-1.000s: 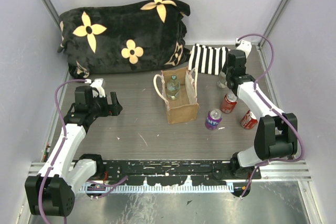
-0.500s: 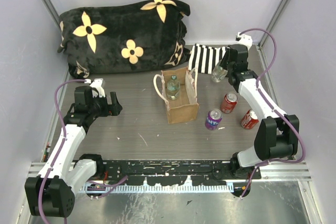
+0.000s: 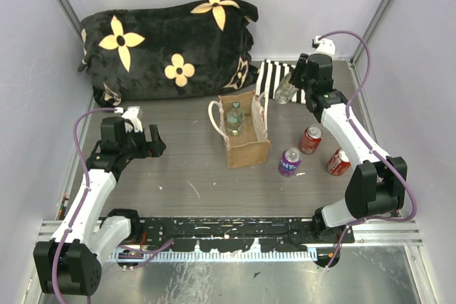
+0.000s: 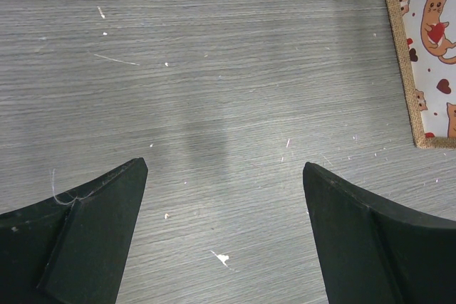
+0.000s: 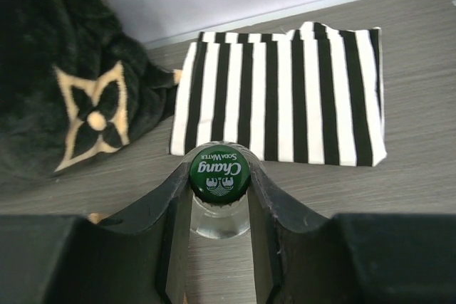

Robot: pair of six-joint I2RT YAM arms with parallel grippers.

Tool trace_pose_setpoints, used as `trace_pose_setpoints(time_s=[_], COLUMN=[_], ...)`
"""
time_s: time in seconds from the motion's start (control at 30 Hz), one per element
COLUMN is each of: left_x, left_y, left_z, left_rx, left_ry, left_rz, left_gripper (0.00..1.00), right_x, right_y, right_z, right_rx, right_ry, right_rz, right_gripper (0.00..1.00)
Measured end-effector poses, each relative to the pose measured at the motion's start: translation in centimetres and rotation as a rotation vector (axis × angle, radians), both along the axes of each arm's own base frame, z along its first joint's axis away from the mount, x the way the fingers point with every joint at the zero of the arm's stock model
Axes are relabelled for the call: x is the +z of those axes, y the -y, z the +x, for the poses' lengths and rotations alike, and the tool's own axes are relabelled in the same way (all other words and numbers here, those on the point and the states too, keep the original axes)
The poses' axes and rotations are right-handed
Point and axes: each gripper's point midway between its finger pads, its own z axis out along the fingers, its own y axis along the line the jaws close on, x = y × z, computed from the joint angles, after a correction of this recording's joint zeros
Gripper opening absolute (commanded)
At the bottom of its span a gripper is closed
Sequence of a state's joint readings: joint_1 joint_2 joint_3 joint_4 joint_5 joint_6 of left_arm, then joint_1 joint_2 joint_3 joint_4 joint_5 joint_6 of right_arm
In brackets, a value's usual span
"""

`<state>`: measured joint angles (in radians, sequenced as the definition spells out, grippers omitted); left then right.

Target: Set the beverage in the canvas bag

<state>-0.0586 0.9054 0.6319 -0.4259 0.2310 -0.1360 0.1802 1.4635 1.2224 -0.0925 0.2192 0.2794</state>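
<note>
The beverage, a clear glass bottle with a green cap, hangs tilted in the air over the near edge of the striped fabric. My right gripper is shut on its neck just under the cap. The canvas bag stands open at the table's middle, left of and nearer than the held bottle, with another glass bottle upright inside. My left gripper hovers open over bare table left of the bag, whose burlap edge shows at the right of the left wrist view.
A black-and-white striped fabric piece lies at the back right. A black flowered blanket fills the back left. Right of the bag are a red can, a purple can and a second red can.
My right gripper has lifted the bottle from near the red cans and carried it back and to the left, over the striped fabric. The left arm has not moved.
</note>
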Motion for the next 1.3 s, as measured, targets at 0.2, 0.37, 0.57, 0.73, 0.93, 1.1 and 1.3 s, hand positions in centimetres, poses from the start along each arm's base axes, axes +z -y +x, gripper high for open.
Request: trace_pose_setpoints(time_s=[0.2,0.37,0.57,0.73,0.93,1.1,1.3], left_x=[0.0,0.0,0.0,0.0,0.0,0.0,0.0], left_y=[0.0,0.0,0.1,0.1,0.1,0.1,0.1], left_z=[0.0,0.0,0.0,0.0,0.0,0.0,0.0], left_rx=[0.000,0.000,0.000,0.002,0.002,0.002,0.002], left_ry=[0.000,-0.001,-0.002,-0.003,-0.003,-0.003,-0.003], left_rz=[0.000,-0.001,-0.005,-0.007,-0.007,-0.008,-0.009], left_gripper=[0.98,0.98,0.98,0.98,0.98,0.98,0.98], right_x=[2.2,4.1,6.7,9.2,10.9,11.3,11.3], right_y=[-2.7,-4.4,-6.1,-7.3,-9.0,-11.2,-13.3], right_z=[0.1,0.3,0.4,0.5,-0.5,-1.6,-3.5], right_rx=[0.070,0.106,0.150,0.186,0.237,0.297,0.365], right_ry=[0.046,0.096,0.158,0.217,0.250,0.253,0.237], right_rz=[0.018,0.041,0.072,0.106,0.132,0.142,0.146], right_gripper=[0.01,0.01,0.01,0.01,0.01,0.01,0.01])
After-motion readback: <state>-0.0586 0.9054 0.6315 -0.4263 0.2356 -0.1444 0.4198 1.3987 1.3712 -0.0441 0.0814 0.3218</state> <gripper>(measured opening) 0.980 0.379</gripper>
